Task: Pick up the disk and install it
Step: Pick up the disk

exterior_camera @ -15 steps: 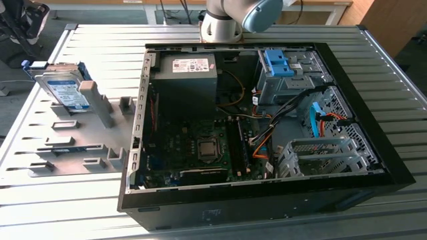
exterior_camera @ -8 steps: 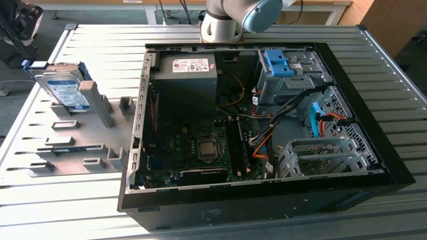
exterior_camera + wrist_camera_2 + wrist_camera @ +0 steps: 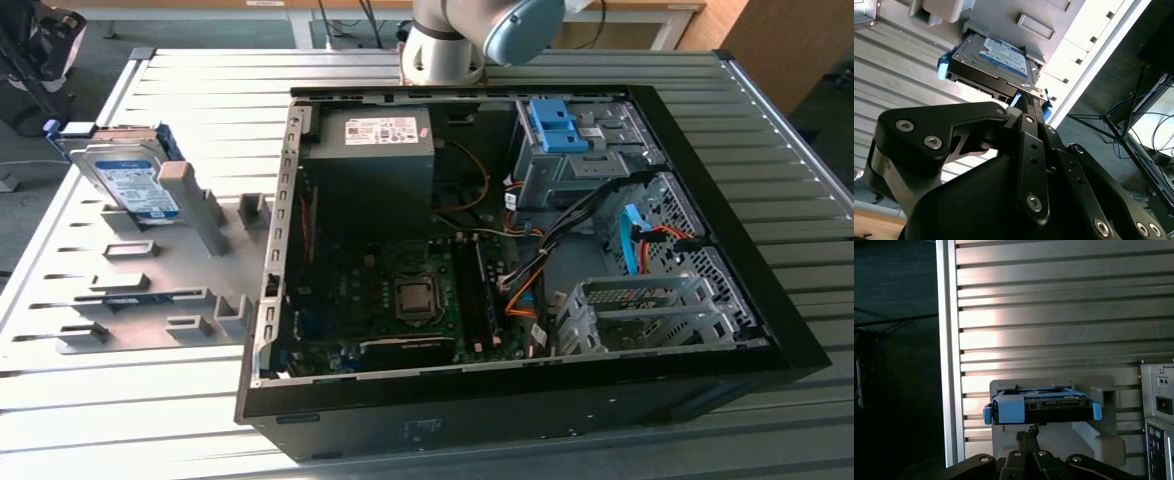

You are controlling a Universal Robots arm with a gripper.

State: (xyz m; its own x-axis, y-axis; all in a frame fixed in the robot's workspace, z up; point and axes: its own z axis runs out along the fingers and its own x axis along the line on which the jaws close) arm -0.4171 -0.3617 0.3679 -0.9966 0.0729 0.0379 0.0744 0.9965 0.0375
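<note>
Disk (image 3: pixel 134 185): we find it standing on edge, leaning slightly, in a slot of the grey fixture plate (image 3: pixel 147 290). It is at the exterior view's left of the computer case (image 3: pixel 467 425) and apart from it, with its printed label turned toward the camera.
Disk, close inspection: in the first wrist view the disk (image 3: pixel 1041 407) shows edge-on, with blue rails at either end. In the second wrist view the disk (image 3: pixel 996 62) shows its label face and one dark edge.
Gripper (image 3: pixel 1029 429): jaws drawn together with nothing between them. The gripper (image 3: pixel 1026 98) points at the disk's near edge; we cannot tell how near it stands.
Table (image 3: pixel 747 130): slatted metal, carrying both fixture plate and case.
Case interior: side open, power supply (image 3: pixel 374 165) at the far end, blue bracket (image 3: pixel 554 125) toward the exterior view's right.
Arm (image 3: pixel 454 40): base stands behind the case.
Task state: disk not yet lifted and not installed.
</note>
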